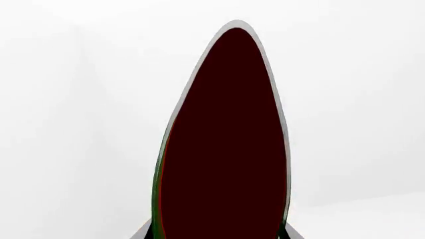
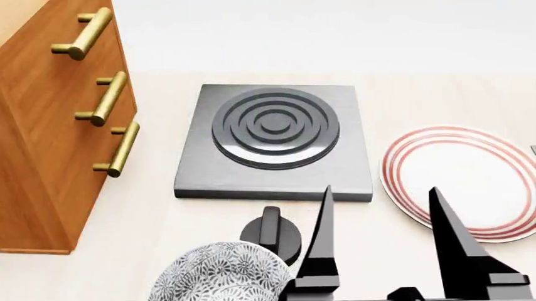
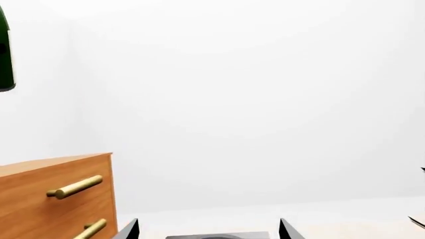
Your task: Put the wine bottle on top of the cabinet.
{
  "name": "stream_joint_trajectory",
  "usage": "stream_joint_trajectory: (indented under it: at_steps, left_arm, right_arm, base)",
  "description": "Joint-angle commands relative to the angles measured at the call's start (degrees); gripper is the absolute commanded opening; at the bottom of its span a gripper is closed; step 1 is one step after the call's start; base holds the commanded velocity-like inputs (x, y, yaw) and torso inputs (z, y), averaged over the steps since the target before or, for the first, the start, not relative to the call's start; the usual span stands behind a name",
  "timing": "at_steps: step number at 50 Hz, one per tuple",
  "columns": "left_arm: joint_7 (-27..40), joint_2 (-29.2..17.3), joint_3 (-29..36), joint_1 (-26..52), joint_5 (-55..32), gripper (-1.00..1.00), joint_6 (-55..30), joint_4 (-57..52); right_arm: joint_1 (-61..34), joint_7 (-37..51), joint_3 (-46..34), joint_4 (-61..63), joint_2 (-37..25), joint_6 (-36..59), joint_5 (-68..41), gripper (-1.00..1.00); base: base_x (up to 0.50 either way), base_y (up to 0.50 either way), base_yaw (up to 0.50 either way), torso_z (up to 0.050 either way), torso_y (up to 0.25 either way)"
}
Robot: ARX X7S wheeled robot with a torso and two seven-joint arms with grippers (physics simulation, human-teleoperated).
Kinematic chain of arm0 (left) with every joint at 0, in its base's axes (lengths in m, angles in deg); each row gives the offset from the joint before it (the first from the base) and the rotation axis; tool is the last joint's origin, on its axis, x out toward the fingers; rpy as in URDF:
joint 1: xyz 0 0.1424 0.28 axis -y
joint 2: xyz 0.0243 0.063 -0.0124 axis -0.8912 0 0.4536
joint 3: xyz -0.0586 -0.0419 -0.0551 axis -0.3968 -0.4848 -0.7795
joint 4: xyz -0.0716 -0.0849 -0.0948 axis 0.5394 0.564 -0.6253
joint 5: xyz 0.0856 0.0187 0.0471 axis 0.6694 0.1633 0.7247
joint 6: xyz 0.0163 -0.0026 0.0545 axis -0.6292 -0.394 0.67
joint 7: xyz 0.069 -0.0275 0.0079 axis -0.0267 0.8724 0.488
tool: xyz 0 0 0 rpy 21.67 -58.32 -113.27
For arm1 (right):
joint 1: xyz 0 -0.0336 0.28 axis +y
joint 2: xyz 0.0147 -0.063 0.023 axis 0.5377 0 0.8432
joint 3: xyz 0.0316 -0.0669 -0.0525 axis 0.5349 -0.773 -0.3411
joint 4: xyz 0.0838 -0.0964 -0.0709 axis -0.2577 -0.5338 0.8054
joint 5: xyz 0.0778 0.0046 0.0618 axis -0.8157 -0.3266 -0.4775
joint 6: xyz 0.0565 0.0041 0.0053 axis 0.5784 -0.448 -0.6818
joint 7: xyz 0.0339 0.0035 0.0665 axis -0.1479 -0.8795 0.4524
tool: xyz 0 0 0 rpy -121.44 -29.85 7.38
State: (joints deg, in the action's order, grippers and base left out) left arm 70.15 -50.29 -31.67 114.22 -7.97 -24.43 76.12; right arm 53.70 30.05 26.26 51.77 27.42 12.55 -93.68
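In the left wrist view the wine bottle (image 1: 226,139) fills the middle: I see its dark base, rimmed in green glass, from below against a white wall. My left gripper (image 1: 219,236) is shut on it, one finger on each side of the bottle. The right wrist view shows the bottle's green lower part (image 3: 4,55) hanging high in the air, well above the top of the reddish-brown cabinet (image 3: 53,199). The cabinet (image 2: 50,144), with brass handles, stands at the left of the head view. My right gripper (image 2: 381,189) is open and empty over the table's front.
A black induction hob (image 2: 277,141) lies mid-table. A red-ringed white plate (image 2: 460,179) lies to its right. A patterned bowl (image 2: 222,276) and the hob's black control knob (image 2: 270,232) sit at the front. A white wall stands behind.
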Motion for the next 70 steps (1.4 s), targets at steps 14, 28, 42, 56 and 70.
stream_joint_trajectory:
  at_steps: [14,28,42,56,70]
  left_arm:
    - [3.7,-3.5,-6.7,-1.0,-0.6,-1.00,-0.8,8.4]
    - [4.2,-3.9,-9.1,-2.5,-2.7,-1.00,-5.2,9.6]
    - [2.0,-3.0,-12.6,-3.7,-6.4,-1.00,-4.6,10.4]
    - [2.4,-3.5,-13.9,-6.8,-7.4,-1.00,-5.3,8.8]
    - [3.6,-4.1,-15.8,-12.1,-8.2,-1.00,-5.4,7.1]
  right_arm:
    - [-0.4,0.9,-0.1,0.5,-0.7,-0.1,-1.4,1.00]
    - [0.0,1.7,0.2,0.8,-1.3,-0.4,-1.8,1.00]
    - [0.1,1.7,-0.1,0.1,-1.5,-1.0,-1.7,1.00]
    - [0.2,1.9,-0.2,-0.1,-1.7,-1.4,-1.9,1.00]
    - [0.0,2.1,-0.7,-0.5,-1.8,-1.6,-2.0,1.00]
  base:
    - [0.00,0.00,0.00,0.000,0.001]
    - [0.00,0.00,0.00,0.001,0.001]
    - [0.00,0.00,0.00,0.000,0.001]
    - [0.00,0.00,0.00,0.001,0.001]
    - [0.00,0.00,0.00,0.000,0.001]
